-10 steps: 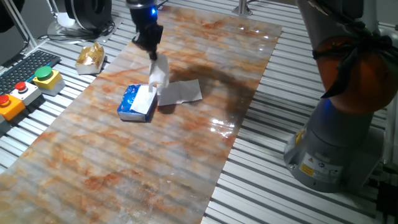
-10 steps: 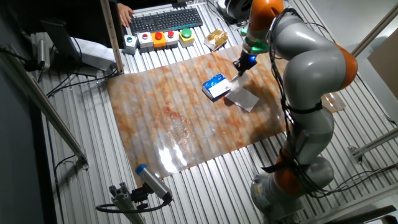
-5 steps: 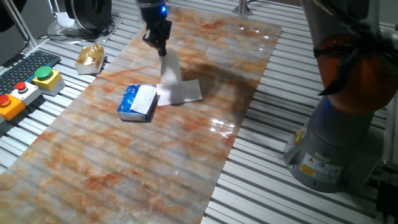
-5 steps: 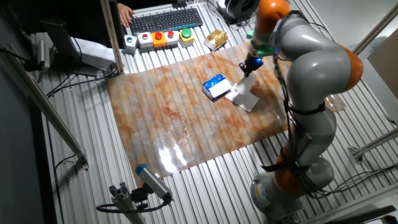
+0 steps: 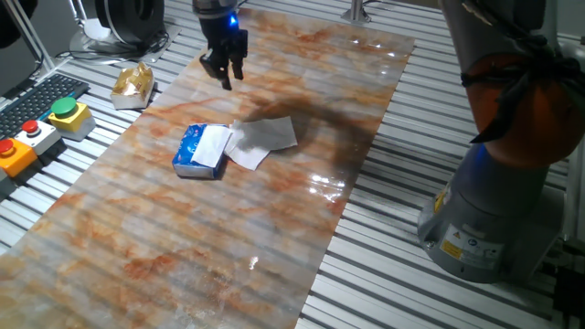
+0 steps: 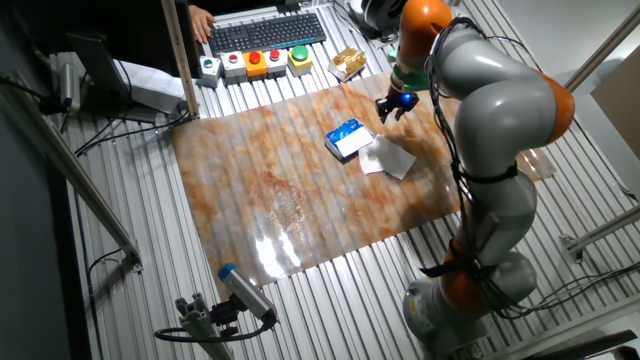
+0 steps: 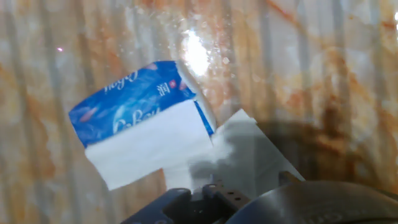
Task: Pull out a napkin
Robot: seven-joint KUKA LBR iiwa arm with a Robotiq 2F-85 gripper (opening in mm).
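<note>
The blue-and-white tissue packet (image 5: 200,151) lies on the marbled board, with a white sheet showing at its opening. White napkin sheets (image 5: 260,139) lie flat on the board right beside the packet, overlapping each other. My gripper (image 5: 226,75) hangs above the board, behind the packet and napkin, with its fingers apart and nothing between them. In the other fixed view the gripper (image 6: 393,106) is up and right of the packet (image 6: 347,138) and the napkin (image 6: 386,158). The hand view looks down on the packet (image 7: 134,99) and the napkin (image 7: 249,149).
A crumpled gold foil wrapper (image 5: 133,83) lies off the board's left edge. A button box (image 5: 64,115) and a keyboard (image 6: 263,32) stand further left. The robot's base (image 5: 498,210) stands to the right of the board.
My gripper pulled the napkin up out of the packet and carried it to the right, then let it go. The napkin now lies flat on the board and the gripper has stayed at about the same height, open.
</note>
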